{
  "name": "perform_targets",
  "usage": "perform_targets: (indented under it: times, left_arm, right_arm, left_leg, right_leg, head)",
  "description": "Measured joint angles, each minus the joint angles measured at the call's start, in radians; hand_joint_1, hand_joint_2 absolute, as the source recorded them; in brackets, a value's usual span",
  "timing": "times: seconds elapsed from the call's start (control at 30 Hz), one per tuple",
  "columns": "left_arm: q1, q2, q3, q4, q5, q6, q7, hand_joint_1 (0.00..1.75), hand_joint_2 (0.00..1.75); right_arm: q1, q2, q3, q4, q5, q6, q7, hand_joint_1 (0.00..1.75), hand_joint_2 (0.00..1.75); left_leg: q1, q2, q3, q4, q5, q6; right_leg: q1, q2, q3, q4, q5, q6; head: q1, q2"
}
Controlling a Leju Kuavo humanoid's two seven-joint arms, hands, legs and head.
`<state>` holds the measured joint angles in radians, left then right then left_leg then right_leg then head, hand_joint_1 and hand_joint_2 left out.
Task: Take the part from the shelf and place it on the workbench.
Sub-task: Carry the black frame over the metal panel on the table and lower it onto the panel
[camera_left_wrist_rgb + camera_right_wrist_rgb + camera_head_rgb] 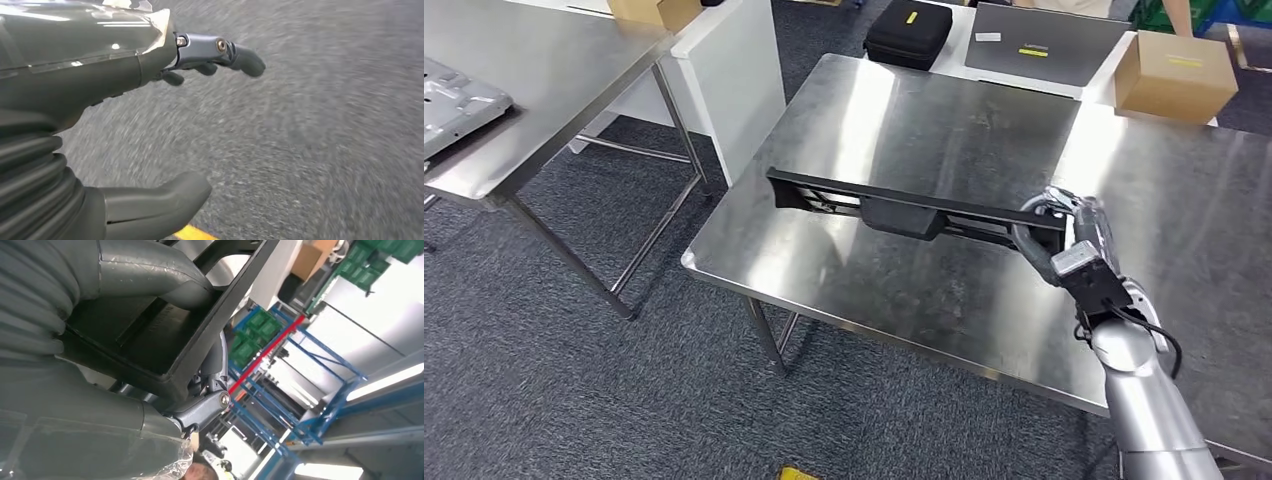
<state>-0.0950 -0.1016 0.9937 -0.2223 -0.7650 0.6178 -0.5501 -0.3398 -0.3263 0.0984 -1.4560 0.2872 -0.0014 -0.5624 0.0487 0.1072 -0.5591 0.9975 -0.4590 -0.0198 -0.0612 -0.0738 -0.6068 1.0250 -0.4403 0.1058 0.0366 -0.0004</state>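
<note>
The part is a long black plastic frame with a thicker block at its middle. It hangs level a little above the steel workbench, and its shadow and reflection lie on the shiny top below it. My right hand grips its right end, thumb on one side and fingers wrapped round the other. In the right wrist view the black frame runs through that hand, clamped between thumb and fingers. My left hand hangs over grey carpet with its fingers apart and nothing in it.
A second steel table with a grey metal panel stands at the left. Behind the workbench are a cardboard box, a laptop and a black case. Grey carpet lies between the tables. Blue racks with green bins stand in the background.
</note>
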Motion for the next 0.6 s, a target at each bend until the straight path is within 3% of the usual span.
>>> perform_targets:
  times: [0.07, 0.1, 0.17, 0.23, 0.27, 0.3, 0.33, 0.37, 0.43, 0.47, 0.5, 0.53, 0.6]
  left_arm:
    - [-0.001, 0.000, 0.000, -0.001, 0.001, 0.000, -0.001, 0.00, 1.75]
    - [-0.002, 0.000, 0.000, -0.001, 0.001, 0.001, 0.000, 0.00, 1.75]
    - [-0.003, 0.000, 0.001, -0.001, 0.002, 0.001, 0.000, 0.00, 1.75]
    - [-0.003, -0.001, 0.003, -0.001, 0.002, 0.001, 0.000, 0.00, 1.75]
    - [-0.002, -0.001, 0.004, 0.000, 0.002, 0.001, 0.000, 0.00, 1.75]
    - [-0.002, -0.001, 0.006, 0.000, 0.002, 0.001, 0.000, 0.00, 1.75]
    - [-0.002, -0.001, 0.007, 0.000, 0.003, 0.001, 0.000, 0.00, 1.75]
    - [-0.002, -0.002, 0.007, 0.000, 0.003, 0.001, 0.000, 0.00, 1.75]
    - [-0.003, 0.003, 0.008, -0.002, 0.003, 0.002, -0.001, 0.00, 1.75]
    - [-0.004, 0.005, 0.008, -0.003, 0.002, 0.002, -0.002, 0.00, 1.75]
    - [-0.005, 0.009, 0.008, -0.004, 0.002, 0.004, -0.003, 0.00, 1.75]
    - [-0.006, 0.013, 0.009, -0.006, 0.002, 0.004, -0.003, 0.00, 1.75]
    - [-0.007, 0.012, 0.010, -0.006, 0.003, 0.005, -0.004, 0.00, 1.75]
  right_arm:
    - [0.000, 0.002, 0.000, 0.002, 0.000, 0.000, 0.000, 1.75, 1.75]
    - [0.000, 0.003, 0.000, 0.002, 0.000, 0.001, -0.001, 1.75, 1.75]
    - [-0.005, 0.004, 0.000, 0.002, 0.000, 0.002, -0.003, 1.75, 1.75]
    - [-0.010, 0.006, 0.001, 0.003, 0.000, 0.002, -0.004, 1.75, 1.75]
    - [-0.011, 0.008, 0.002, 0.004, 0.001, 0.003, -0.004, 1.75, 1.75]
    - [-0.011, 0.010, 0.003, 0.006, 0.002, 0.003, -0.005, 1.75, 1.75]
    - [-0.011, 0.011, 0.003, 0.007, 0.004, 0.002, -0.005, 1.75, 1.75]
    - [-0.012, 0.012, 0.003, 0.008, 0.005, 0.002, -0.005, 1.75, 1.75]
    - [-0.014, 0.014, 0.004, 0.009, 0.010, -0.001, -0.006, 1.75, 1.75]
    - [-0.015, 0.015, 0.004, 0.010, 0.014, -0.003, -0.007, 1.75, 1.75]
    - [-0.016, 0.017, 0.005, 0.012, 0.017, -0.006, -0.007, 1.75, 1.75]
    - [-0.017, 0.019, 0.007, 0.014, 0.020, -0.009, -0.007, 1.75, 1.75]
    - [-0.018, 0.020, 0.009, 0.017, 0.024, -0.013, -0.008, 1.75, 1.75]
  left_leg:
    - [0.000, 0.015, 0.002, 0.010, -0.011, -0.008]
    - [0.004, 0.015, 0.004, 0.013, -0.018, -0.010]
    - [0.010, -0.024, -0.012, 0.061, -0.062, -0.009]
    - [0.004, -0.078, -0.070, 0.189, -0.139, 0.000]
    - [-0.003, -0.091, -0.105, 0.256, -0.167, 0.008]
    - [-0.011, -0.096, -0.133, 0.302, -0.179, 0.019]
    - [-0.021, -0.099, -0.143, 0.311, -0.170, 0.036]
    - [-0.034, -0.102, -0.134, 0.280, -0.143, 0.059]
    - [-0.067, -0.121, -0.080, 0.160, -0.075, 0.126]
    - [-0.081, -0.132, -0.056, 0.109, -0.051, 0.157]
    - [-0.093, -0.140, -0.041, 0.077, -0.037, 0.178]
    - [-0.100, -0.144, -0.035, 0.062, -0.031, 0.188]
    - [-0.102, -0.136, -0.022, 0.029, -0.013, 0.185]
  right_leg:
    - [0.000, 0.023, -0.012, 0.019, -0.007, -0.033]
    - [0.001, 0.035, -0.016, 0.021, -0.007, -0.044]
    - [0.006, 0.059, -0.019, 0.023, -0.004, -0.059]
    - [0.015, 0.079, -0.022, 0.022, 0.000, -0.066]
    - [0.023, 0.089, -0.024, 0.022, 0.002, -0.069]
    - [0.031, 0.099, -0.025, 0.022, 0.004, -0.072]
    - [0.042, 0.108, -0.027, 0.022, 0.005, -0.075]
    - [0.053, 0.117, -0.027, 0.021, 0.007, -0.078]
    - [0.070, 0.129, -0.027, 0.019, 0.012, -0.086]
    - [0.073, 0.134, -0.026, 0.017, 0.013, -0.089]
    - [0.072, 0.138, -0.025, 0.014, 0.016, -0.089]
    - [0.068, 0.141, -0.024, 0.010, 0.017, -0.087]
    - [0.065, 0.145, -0.025, 0.001, 0.025, -0.082]
  head:
    - [-0.011, 0.000]
    - [-0.020, 0.000]
    - [-0.027, 0.000]
    - [-0.033, 0.000]
    - [-0.035, 0.000]
    - [-0.037, 0.000]
    - [-0.037, 0.000]
    - [-0.037, 0.000]
    - [-0.031, 0.000]
    - [-0.025, 0.000]
    - [-0.022, 0.000]
    - [-0.019, 0.000]
    - [-0.029, 0.000]
